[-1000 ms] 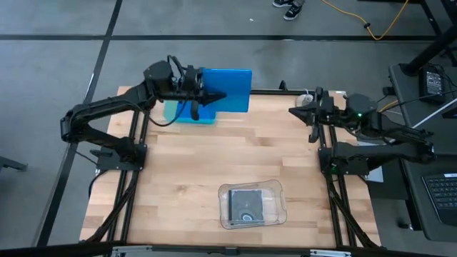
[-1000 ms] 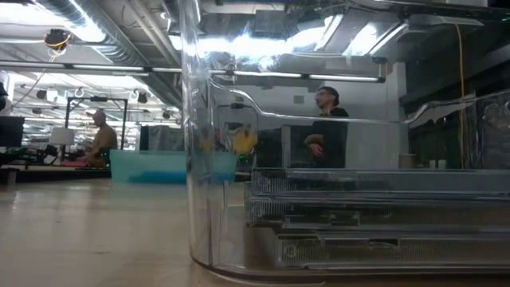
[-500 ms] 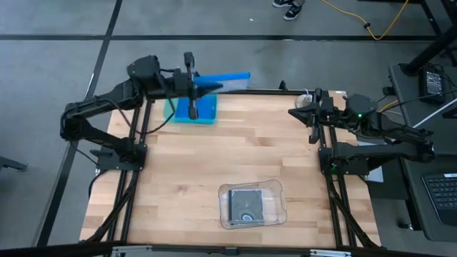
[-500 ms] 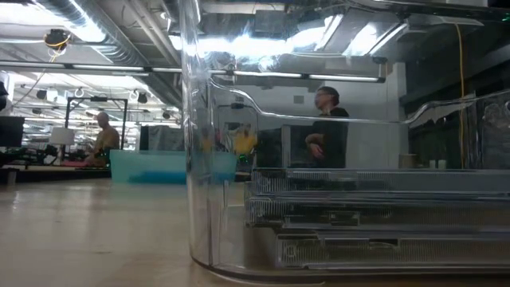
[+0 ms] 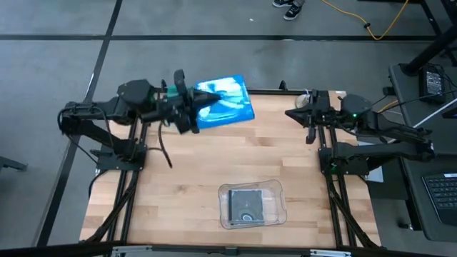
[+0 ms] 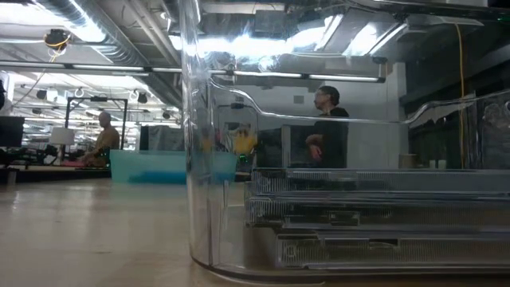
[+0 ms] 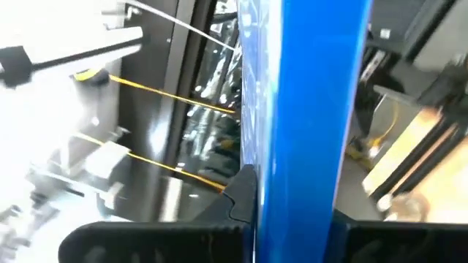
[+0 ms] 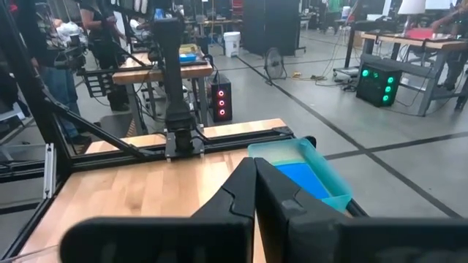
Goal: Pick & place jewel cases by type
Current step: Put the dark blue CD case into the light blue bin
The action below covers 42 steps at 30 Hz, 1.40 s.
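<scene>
left gripper [image 5: 191,108] pinches blue jewel case [image 5: 225,101] by its edge, aloft over table's far-left | right gripper [image 5: 298,113] pressed together, parked far-right | risk: tilted case slips, missing teal tray [image 8: 307,175]

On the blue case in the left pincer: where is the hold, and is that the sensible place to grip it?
The left pincer is shut on the blue jewel case at one edge, a finger on each broad face. That suits a thin flat case: gripping across its thickness, from the edge nearest the arm, probably leaves the rest free to lower into the teal tray.
</scene>
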Tool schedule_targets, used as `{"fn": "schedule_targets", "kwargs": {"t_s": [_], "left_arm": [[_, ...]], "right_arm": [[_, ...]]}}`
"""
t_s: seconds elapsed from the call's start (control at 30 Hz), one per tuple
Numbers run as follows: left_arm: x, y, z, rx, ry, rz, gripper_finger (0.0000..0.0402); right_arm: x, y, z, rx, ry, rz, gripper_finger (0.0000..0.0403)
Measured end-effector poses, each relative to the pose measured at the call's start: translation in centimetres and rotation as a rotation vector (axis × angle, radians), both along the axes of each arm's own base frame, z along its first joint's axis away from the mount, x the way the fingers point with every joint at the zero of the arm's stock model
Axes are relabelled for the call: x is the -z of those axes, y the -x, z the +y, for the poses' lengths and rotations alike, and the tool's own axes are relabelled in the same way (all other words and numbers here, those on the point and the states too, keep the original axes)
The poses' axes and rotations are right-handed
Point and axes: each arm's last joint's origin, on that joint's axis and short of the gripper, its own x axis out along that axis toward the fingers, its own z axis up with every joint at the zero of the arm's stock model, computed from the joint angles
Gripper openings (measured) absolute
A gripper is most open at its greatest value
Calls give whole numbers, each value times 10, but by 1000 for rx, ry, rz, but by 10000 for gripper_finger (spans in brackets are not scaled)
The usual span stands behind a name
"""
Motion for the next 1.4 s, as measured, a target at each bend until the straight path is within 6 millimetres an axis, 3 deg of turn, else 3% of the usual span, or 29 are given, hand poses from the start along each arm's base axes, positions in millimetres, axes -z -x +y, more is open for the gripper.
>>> {"fn": "schedule_targets", "kwargs": {"t_s": [0.4,0.73,1.07,1.4], "left_arm": [[-9,7,-48,-121,-510,49,5],[-7,11,-75,-58,-691,65,5],[4,-1,-91,-6,-684,94,5],[5,-6,-81,11,-375,41,5]], "right_arm": [[1,-3,-1,0,-2,6,7],[1,-4,-1,3,-25,6,7],[1,-3,-2,39,-33,5,7],[2,-3,-2,41,-52,9,7]]}}
